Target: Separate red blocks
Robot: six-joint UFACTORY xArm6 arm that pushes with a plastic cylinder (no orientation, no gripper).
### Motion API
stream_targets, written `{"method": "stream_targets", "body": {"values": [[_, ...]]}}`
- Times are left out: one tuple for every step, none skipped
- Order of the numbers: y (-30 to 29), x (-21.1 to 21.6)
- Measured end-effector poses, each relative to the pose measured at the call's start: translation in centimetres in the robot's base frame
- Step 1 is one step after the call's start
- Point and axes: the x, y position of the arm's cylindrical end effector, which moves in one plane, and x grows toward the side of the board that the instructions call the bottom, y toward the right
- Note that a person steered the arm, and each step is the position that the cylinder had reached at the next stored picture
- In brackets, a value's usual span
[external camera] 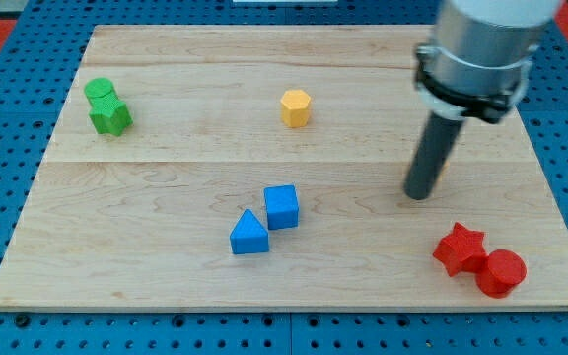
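Note:
A red star block [460,248] and a red cylinder block [501,272] sit touching each other near the board's bottom right corner. My tip [418,194] rests on the board above and to the left of the red star, a short gap away from it. The rod rises up and to the right into the arm's grey body [481,44]. Something small and yellowish just shows at the rod's right edge; I cannot tell what it is.
A blue cube [282,206] and a blue triangular block [248,235] touch near the bottom middle. A yellow hexagonal block [296,107] sits at top middle. Two green blocks [107,106] sit together at the upper left. The wooden board [166,276] lies on a blue pegboard.

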Motion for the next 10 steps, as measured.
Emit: {"method": "stream_targets", "body": {"values": [[2.1,-1.8],[-0.9,-1.0],[-5.6,5.3],[-6.6,11.3],[-2.6,13.3],[0.8,11.3],[4.8,10.4],[9.0,9.5],[9.6,7.7],[8.3,6.8]]}}
